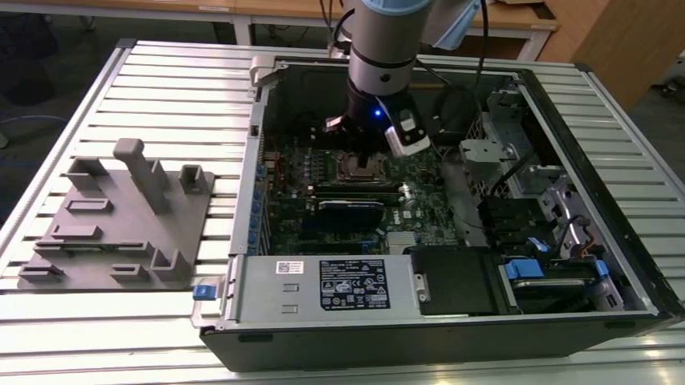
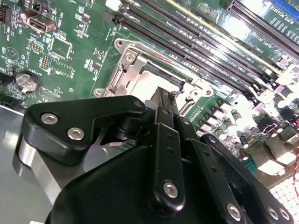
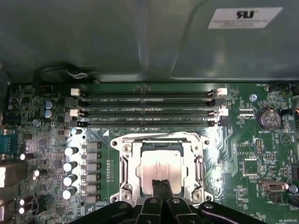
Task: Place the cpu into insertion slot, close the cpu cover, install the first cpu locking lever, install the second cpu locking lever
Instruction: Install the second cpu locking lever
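Note:
The cpu [image 3: 161,161], a silver-grey square, lies flat in the insertion slot [image 3: 161,141] on the green motherboard. The silver cpu cover [image 3: 134,163] lies down around it like a frame, with the chip showing through its window. My gripper [image 3: 161,185] stands right over the chip's near edge, its two black fingers pressed together with nothing between them. In the second wrist view the fingertips [image 2: 161,95] reach down to the cpu cover [image 2: 133,70] at the socket. In the exterior view the gripper [image 1: 364,157] hangs over the insertion slot [image 1: 362,168] inside the open computer case.
Long black memory slots [image 3: 149,109] run beside the socket, a row of capacitors [image 3: 70,163] on one side and a coin battery [image 3: 268,119] on the other. A black card [image 1: 351,206], the power supply [image 1: 321,285] and drive cages [image 1: 535,233] crowd the case. A grey fixture tray [image 1: 118,216] sits at the exterior view's left.

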You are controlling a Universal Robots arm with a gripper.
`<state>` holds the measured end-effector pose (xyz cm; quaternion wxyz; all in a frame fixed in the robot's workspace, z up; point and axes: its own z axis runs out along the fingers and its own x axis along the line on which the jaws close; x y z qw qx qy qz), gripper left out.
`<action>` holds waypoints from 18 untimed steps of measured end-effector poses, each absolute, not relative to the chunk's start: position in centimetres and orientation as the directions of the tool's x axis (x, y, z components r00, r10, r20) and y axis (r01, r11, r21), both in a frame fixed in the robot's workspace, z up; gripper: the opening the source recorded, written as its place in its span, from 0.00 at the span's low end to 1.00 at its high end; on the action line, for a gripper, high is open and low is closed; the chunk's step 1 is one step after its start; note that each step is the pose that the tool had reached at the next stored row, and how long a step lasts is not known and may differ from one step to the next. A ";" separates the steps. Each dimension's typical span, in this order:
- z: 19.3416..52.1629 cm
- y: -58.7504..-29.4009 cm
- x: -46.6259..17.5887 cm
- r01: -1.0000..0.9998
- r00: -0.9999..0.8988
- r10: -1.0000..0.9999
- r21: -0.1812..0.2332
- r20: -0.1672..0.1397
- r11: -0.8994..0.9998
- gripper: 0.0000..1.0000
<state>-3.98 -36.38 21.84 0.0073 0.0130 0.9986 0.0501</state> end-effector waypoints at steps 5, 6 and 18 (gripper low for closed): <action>21.8 -36.0 -4.0 0.025 -1.000 0.026 0.081 -0.014 0.996 0.10; 21.8 -36.0 -4.0 0.025 -1.000 0.026 0.080 -0.014 0.996 0.10; 22.0 -35.9 -4.0 0.025 -1.000 0.026 0.075 -0.014 0.997 0.10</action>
